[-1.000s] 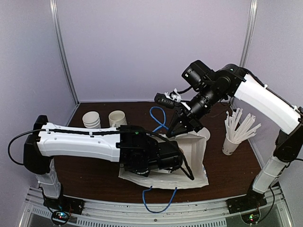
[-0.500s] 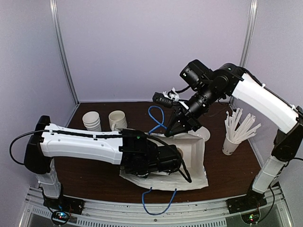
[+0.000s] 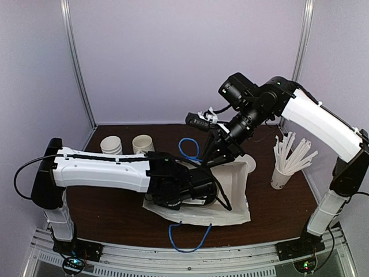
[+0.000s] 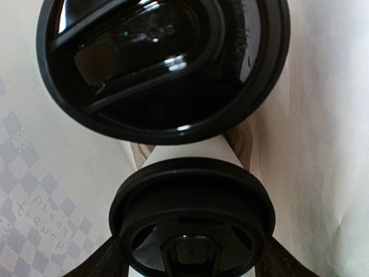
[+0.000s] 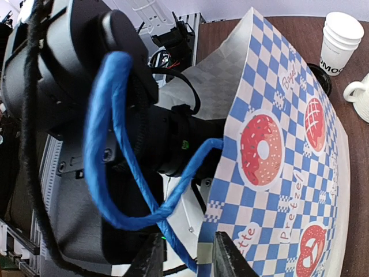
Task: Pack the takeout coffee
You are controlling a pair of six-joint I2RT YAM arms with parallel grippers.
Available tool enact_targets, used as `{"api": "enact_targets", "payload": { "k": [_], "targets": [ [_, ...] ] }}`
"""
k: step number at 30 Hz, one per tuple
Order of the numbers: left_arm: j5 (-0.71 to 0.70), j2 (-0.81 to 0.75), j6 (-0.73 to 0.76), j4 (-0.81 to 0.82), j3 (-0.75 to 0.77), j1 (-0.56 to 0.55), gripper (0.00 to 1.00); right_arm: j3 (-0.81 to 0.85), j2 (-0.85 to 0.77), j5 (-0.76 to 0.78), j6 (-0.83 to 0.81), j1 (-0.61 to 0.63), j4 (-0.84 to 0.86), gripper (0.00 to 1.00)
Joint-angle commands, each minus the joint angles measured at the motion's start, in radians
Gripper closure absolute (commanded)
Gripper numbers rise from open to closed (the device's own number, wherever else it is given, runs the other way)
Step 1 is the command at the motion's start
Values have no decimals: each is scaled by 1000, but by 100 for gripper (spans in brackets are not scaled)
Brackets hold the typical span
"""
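Holding the coffee (image 4: 193, 213) clamped in my left gripper (image 4: 190, 262) inside the bag (image 3: 236, 179), at six o'clock from a second lid (image 4: 161, 69); the jaws of my right gripper (image 5: 187, 254) stand parted round the rim (image 5: 203, 251), so the mouth could sag and snag it.

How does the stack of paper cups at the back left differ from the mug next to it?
The stack of paper cups is several cups nested together; the mug is a single vessel. The stack has no handle; the mug has a looped one. The stack is white with black lettering low on its side; the mug is cream and shows no print. Both stand upright, open-topped, side by side.
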Motion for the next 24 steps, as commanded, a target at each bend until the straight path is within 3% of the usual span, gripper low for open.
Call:
{"api": "enact_targets", "payload": {
  "k": [1, 4, 8, 17, 24],
  "targets": [
    [102, -13, -30, 7, 17, 57, 41, 66, 12, -4, -7, -13, -36, 61],
    [151, -15, -32, 7, 28, 89, 41, 95, 6, 21, -14, -30, -51, 43],
    [239, -12, -42, -5, 69, 145, 41, 135, -11, 42, -21, -68, -74, 33],
    [496, 74, -90, -123, 239, 289, 41, 126, -58, 24, -41, -157, -90, 31],
    [544, 137, -108, -169, 297, 325, 42, 90, -81, -20, -64, -210, -111, 31]
  ]
}}
